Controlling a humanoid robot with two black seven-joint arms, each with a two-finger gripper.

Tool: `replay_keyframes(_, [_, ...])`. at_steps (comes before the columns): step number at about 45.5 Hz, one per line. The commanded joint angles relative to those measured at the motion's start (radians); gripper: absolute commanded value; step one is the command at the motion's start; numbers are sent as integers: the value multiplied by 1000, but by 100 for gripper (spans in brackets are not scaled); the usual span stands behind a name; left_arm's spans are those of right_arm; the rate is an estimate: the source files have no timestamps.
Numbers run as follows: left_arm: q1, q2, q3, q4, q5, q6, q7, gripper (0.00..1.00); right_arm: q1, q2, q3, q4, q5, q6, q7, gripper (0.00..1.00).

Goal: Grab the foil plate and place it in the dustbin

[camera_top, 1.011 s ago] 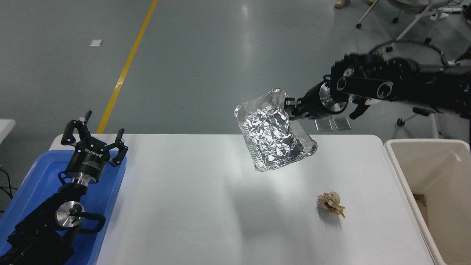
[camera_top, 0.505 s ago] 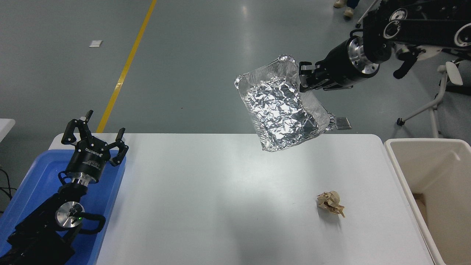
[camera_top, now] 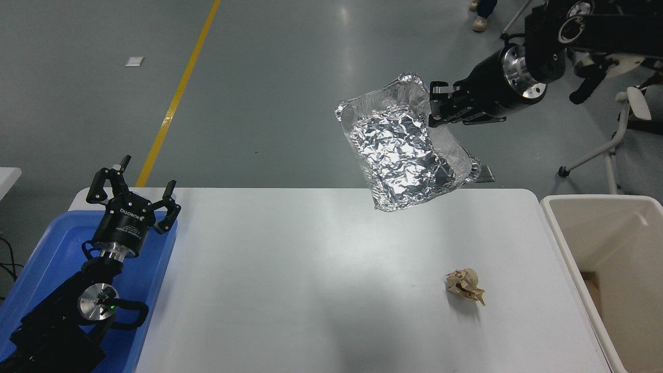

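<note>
Head view: at one o'clock, right gripper [camera_top: 431, 106] clamped on the upper right rim of the foil plate [camera_top: 401, 147], held in the air, tilted with its crinkled inside facing the camera, lower corner hanging over the far edge of the white table [camera_top: 290, 280]. At four o'clock, off the table's right end, the dustbin [camera_top: 575, 243], beige, open-topped, well apart from the plate. Near five o'clock on the table, a small crumpled brown paper ball [camera_top: 465, 285]. At eight o'clock, left gripper [camera_top: 135, 199] parked above the blue tray [camera_top: 46, 259], fingers spread wide, holding nothing. At the top edge near one o'clock, a person's shoe [camera_top: 479, 23] on the grey floor.
</note>
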Motion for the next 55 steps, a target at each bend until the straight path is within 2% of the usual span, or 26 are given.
replay_keyframes(1, [0, 1, -1, 0, 0, 0, -1, 98, -127, 7, 3, -237, 9, -3, -4, 0])
replay_keyframes(12, [0, 1, 1, -1, 0, 0, 0, 98, -336, 16, 1, -549, 190, -6, -9, 0])
replay_keyframes(22, [0, -1, -1, -1, 0, 0, 0, 98, -560, 81, 13, -931, 250, -19, -9, 0])
replay_keyframes(31, [0, -1, -1, 0, 0, 0, 0, 98, -713, 83, 84, -1047, 290, -103, -13, 0])
replay_keyframes(47, [0, -1, 1, -1, 0, 0, 0, 98, -922, 70, 317, -1050, 288, -393, -134, 0])
replay_keyframes(55, [0, -1, -1, -1, 0, -1, 0, 98, -1000, 47, 337, -1050, 290, -470, -161, 0])
